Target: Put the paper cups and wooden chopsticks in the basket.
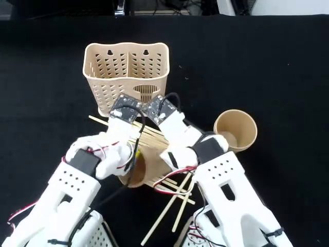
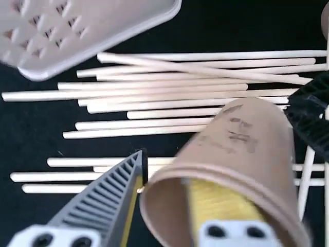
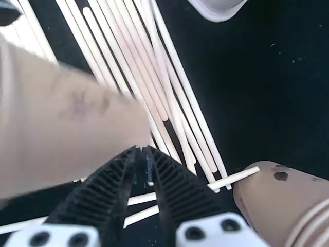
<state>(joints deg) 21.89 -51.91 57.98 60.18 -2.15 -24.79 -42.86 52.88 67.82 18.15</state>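
Basket: the basket (image 1: 110,90) stands upright near the far edge of the bench (image 1: 277,62), left of middle.
Cup: a cup (image 2: 241,144) lies on its side mid-bench across the chopsticks (image 2: 169,85), mouth toward the near edge.
Left fingers: the left fingers (image 2: 115,193) are spread, one inside the cup's mouth and the other outside against the rim.
Right fingers: the right fingers (image 3: 103,190) are pressed almost together just beside the cup, with nothing between them.
Second cup: the second cup (image 1: 237,126) stands upright right of middle, near the pile.
Risk, cup: a one-wall grip may buckle the thin paper or let it slip. Lifting it could roll the chopsticks beneath.
Risk, chopstick: if held by its end, it may pivot and drop.
Risk, arms: both work close together and could knock each other or the basket.
Writing: dark marks on the cup's side, none readable.
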